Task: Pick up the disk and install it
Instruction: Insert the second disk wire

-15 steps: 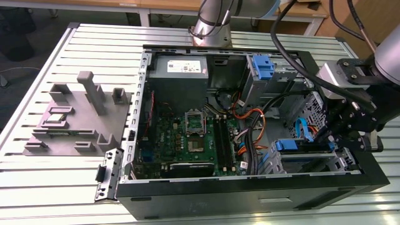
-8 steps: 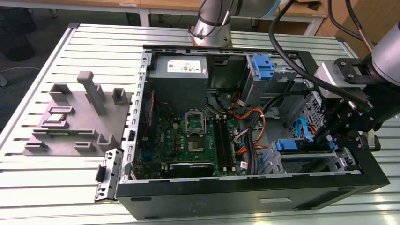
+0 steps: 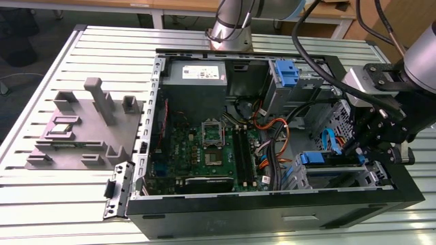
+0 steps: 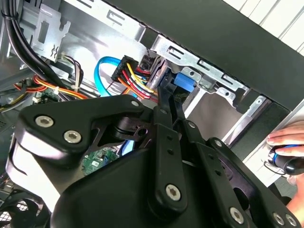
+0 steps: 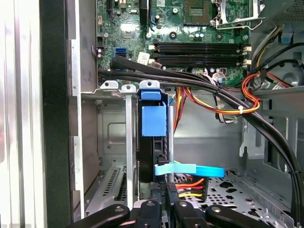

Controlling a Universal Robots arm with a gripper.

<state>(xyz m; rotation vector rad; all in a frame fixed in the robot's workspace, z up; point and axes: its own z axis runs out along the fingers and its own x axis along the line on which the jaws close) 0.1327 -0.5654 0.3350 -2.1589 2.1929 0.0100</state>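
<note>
Disk (image 5: 153,142) mostly hidden edge-on in its bay; hand's (image 4: 164,88) fingertips hidden.

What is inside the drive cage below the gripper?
The disk stands on edge in the drive cage, its blue carrier tab facing out. A blue cable crosses it. Its label side is hidden.
</note>
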